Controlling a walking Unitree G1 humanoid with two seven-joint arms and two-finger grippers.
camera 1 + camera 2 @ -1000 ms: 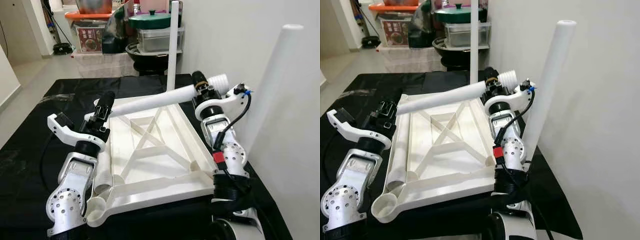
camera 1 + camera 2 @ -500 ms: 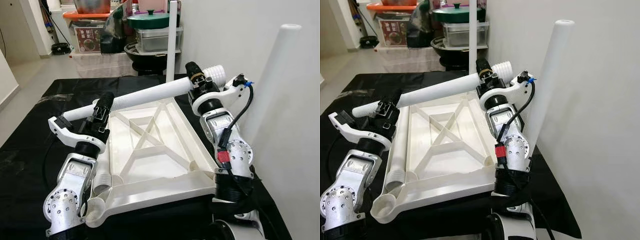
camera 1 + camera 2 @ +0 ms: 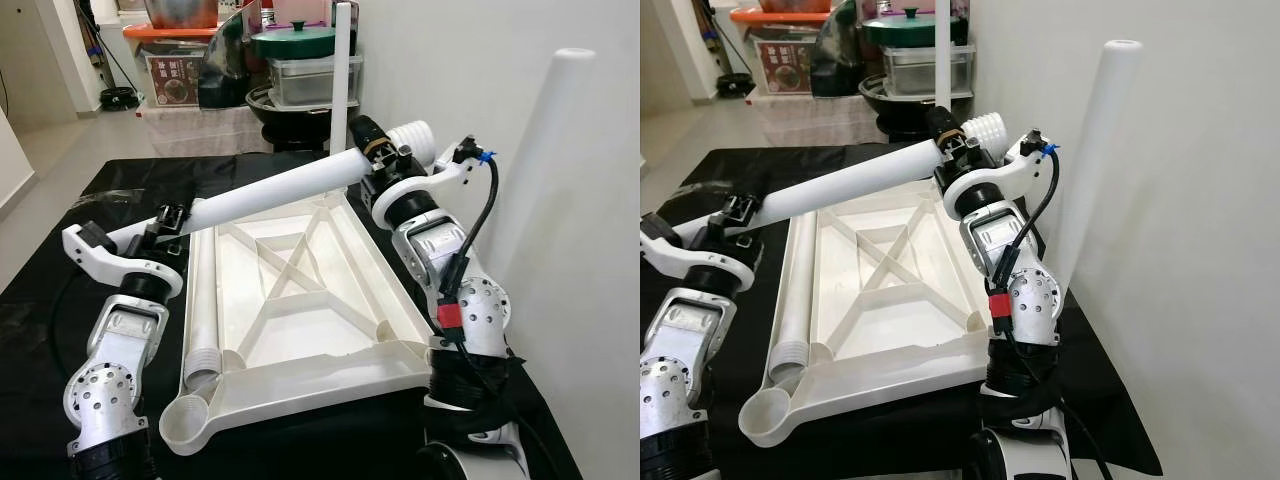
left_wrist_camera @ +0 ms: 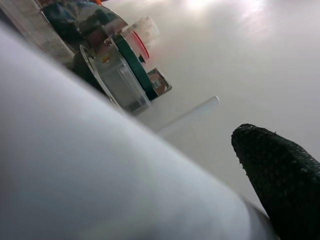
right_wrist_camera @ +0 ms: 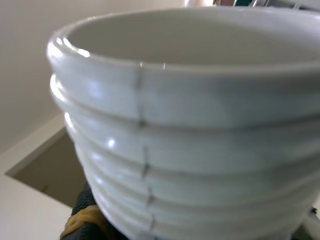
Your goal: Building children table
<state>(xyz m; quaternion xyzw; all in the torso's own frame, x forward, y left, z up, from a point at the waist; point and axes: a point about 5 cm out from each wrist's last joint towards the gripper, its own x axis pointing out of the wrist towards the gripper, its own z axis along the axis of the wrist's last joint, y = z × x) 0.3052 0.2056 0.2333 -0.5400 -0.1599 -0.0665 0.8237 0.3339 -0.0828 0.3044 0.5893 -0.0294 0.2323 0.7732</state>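
Presently: white table leg (image 3: 280,187), a long tube, held aloft slantwise over the upturned white tabletop (image 3: 300,300) on the black-draped worktop (image 3: 60,330). Right pincer (image 3: 372,160) closed on the leg's ribbed threaded end at 1 o'clock. Left pincer (image 3: 168,222) at 9 o'clock against the plain end; its grip cannot be told. Second leg (image 3: 203,300) lies along the tabletop's left edge.

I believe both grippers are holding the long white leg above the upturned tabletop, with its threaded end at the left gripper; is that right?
Not quite: the leg's threaded end is at the right gripper, as the left eye view shows. The left gripper is against the plain end, above the upturned tabletop.
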